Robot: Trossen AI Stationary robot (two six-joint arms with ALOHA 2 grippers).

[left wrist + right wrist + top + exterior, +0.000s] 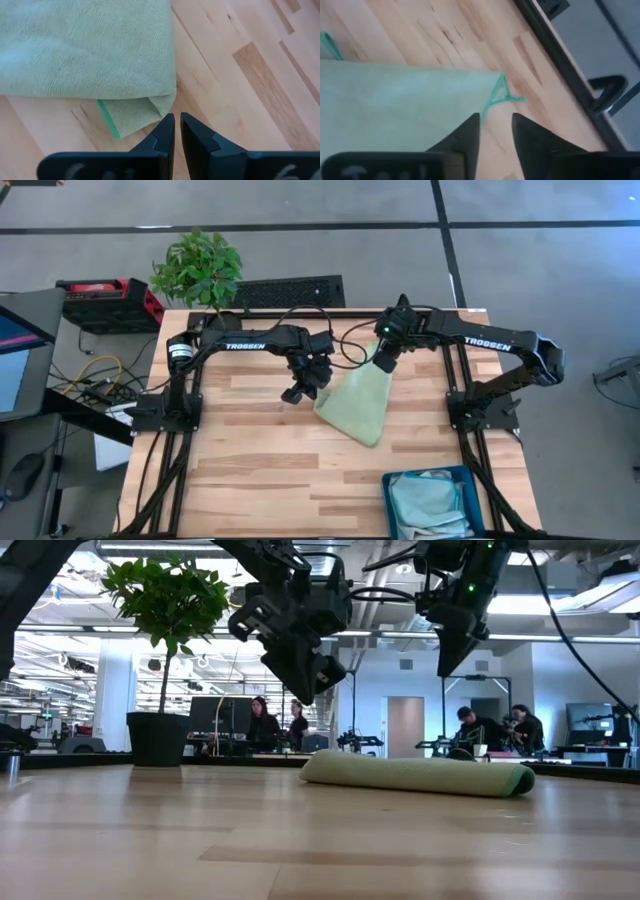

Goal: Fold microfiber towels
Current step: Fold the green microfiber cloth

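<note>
1. The light green towel point(358, 407) lies folded on the worktop point(250, 470), roughly midway between the two arms and free of both.
2. The left claw point(177, 131) hovers just off one folded corner, fingers nearly together, holding nothing.
3. The right claw point(496, 131) hangs above the far corner with its fingers parted and empty.
4. Risk: the upper layer looks loose; it may creep back and spoil the fold, since nothing pins it.
5. Risk: a claw dropping low could snag the stitched edge and drag the cloth askew.
6. The teal bin point(392, 502) at the worktop's near right corner holds a light blue towel point(428, 502).
</note>
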